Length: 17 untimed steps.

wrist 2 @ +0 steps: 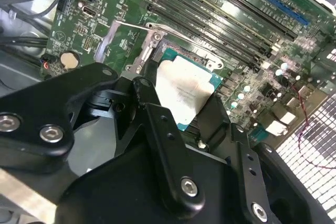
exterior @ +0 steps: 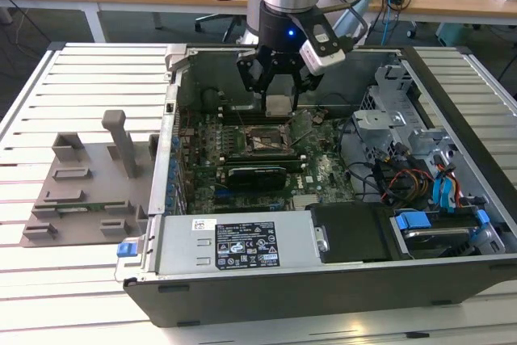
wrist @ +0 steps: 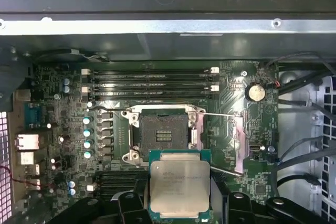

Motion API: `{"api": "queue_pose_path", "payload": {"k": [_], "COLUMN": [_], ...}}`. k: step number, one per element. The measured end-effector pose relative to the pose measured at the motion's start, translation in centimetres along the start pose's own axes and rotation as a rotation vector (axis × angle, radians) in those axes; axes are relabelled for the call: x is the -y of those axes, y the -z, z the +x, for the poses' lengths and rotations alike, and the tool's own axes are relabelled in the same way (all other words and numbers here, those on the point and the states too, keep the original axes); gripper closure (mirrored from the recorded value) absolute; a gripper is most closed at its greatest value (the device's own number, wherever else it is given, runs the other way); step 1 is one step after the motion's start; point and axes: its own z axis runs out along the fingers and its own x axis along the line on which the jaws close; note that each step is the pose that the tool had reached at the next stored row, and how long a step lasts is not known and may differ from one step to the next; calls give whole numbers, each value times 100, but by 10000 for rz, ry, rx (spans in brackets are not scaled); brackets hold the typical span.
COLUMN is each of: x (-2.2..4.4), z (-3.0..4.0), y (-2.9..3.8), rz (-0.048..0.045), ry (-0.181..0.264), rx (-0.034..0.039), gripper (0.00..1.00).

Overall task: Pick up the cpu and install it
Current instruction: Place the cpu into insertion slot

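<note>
My gripper (exterior: 277, 96) hangs inside the open computer case, shut on the cpu (exterior: 278, 105), a flat square chip with a silvery top plate. In both wrist views the cpu (wrist: 179, 184) (wrist 2: 184, 90) sits between the black fingers (wrist: 128, 203), gripped on two opposite edges. The chip is held in the air above the green motherboard (exterior: 323, 171). The empty cpu socket (wrist: 164, 132) lies open just beside it, with its metal frame swung aside. In the exterior view the socket (exterior: 262, 141) is below the gripper and slightly nearer the camera.
A long black expansion card (exterior: 257, 174) stands on the board near the socket, and memory slots (wrist: 149, 80) run along its far side. A power supply (exterior: 242, 244), drive bays and cables (exterior: 412, 183) take up the case's near and right parts. A grey plastic tray (exterior: 89, 191) with posts lies outside on the left.
</note>
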Motion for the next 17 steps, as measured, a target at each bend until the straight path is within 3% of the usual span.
{"api": "queue_pose_path", "payload": {"k": [4,12,17], "x": [0,0,0], "z": [0,0,-1], "y": [0,0,0], "rz": [10,47,62], "ry": [-472,-2077,-2728], "rx": [-16,-69,-91], "gripper": [45,45,45]}}
